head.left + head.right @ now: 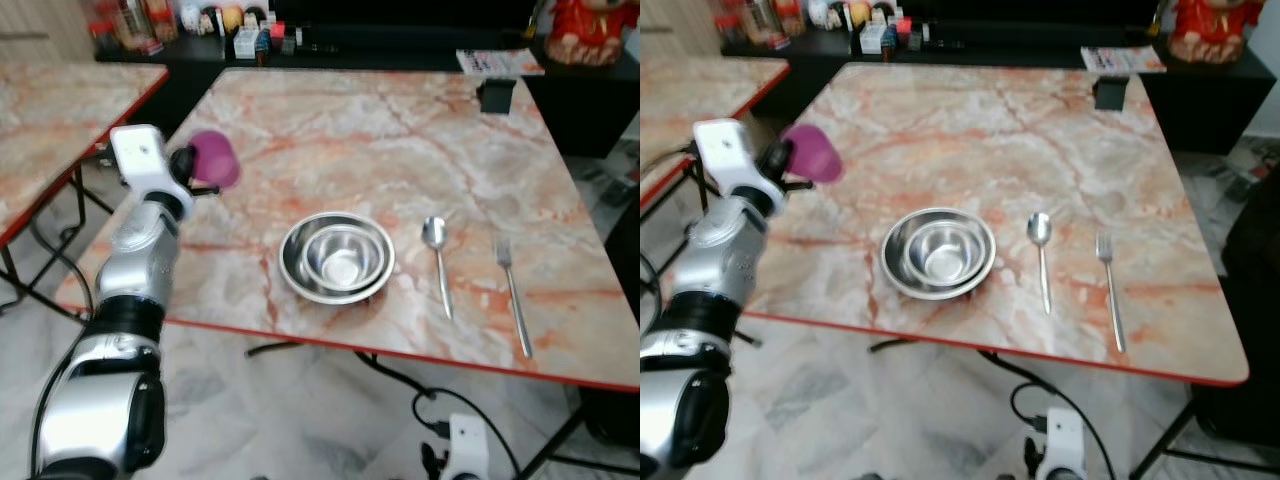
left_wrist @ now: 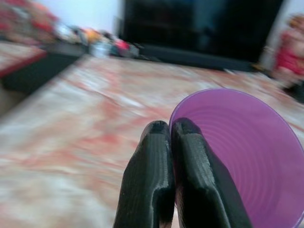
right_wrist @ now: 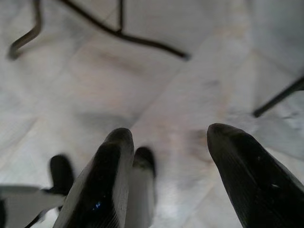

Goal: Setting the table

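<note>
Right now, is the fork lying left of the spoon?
No: the silver metal fork lies right of the silver metal spoon, beside the nested steel bowls.

Readable text: I find none anywhere.
Magazine (image 1: 498, 62) on the dark sideboard: I see print on its cover, too small to read.
Bottles and boxes (image 1: 240, 30) at the back: their labels are blurred colour to me, with no legible letters.
Purple cup (image 2: 247, 156): I see plain ribbed plastic, unmarked.
</note>
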Tool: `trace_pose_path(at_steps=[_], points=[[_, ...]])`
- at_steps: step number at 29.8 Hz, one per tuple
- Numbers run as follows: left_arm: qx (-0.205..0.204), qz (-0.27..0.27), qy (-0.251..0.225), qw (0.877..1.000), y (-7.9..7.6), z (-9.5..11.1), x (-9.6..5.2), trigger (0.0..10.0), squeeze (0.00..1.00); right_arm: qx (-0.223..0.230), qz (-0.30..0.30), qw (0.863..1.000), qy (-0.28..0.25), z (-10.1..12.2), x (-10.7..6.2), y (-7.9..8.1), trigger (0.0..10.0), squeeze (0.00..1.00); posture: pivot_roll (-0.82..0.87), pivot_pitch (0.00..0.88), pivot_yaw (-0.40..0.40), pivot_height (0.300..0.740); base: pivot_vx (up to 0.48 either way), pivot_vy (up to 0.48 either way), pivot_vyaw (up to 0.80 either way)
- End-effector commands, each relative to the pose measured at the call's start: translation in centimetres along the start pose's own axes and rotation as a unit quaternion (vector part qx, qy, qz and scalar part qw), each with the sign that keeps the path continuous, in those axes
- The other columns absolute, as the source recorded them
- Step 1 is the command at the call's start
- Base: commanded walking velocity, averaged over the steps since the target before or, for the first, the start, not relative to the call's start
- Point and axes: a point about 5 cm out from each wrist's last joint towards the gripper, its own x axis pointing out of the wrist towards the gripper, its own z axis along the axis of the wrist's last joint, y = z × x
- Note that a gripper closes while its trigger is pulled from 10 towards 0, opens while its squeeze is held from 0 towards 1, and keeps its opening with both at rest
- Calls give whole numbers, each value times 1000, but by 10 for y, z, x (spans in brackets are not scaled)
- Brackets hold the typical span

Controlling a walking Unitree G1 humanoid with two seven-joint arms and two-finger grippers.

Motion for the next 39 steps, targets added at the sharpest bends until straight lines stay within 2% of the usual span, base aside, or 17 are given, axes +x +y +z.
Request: trace_pose_path(at_steps=[1,6,9,13,19,26,34,39], points=[[-14,-4,9,1000,3,3,0,10000,0,7,4,1000,9,-6,-1,3,10000,0,4,120,-9,740,0,0,0],[-7,7,30,1000,3,3,4,10000,0,5,4,1000,9,-5,-1,3,10000,0,6,117,-11,740,0,0,0],[7,16,59,998,-4,6,15,10000,0,2,5,1000,7,-3,0,3,10000,0,6,114,-12,740,0,0,0],[43,6,94,995,-14,-2,20,10000,0,3,5,1000,5,-2,0,3,10000,0,-7,113,-12,740,0,0,0],[50,19,153,987,-19,-13,22,10000,0,6,0,1000,7,-4,-1,-1,10000,0,-10,112,-12,740,0,0,0],[63,15,157,986,-19,-14,24,10000,0,8,-1,1000,9,-6,-1,-1,10000,0,-9,110,-12,740,0,0,0],[20,7,149,989,-26,-20,24,10000,0,6,3,1000,9,-5,-1,2,10000,0,-2,109,-11,740,0,0,0],[30,2,153,988,-30,-26,23,10000,0,5,4,1000,9,-5,-1,3,10000,0,-9,111,-8,740,0,0,0]])
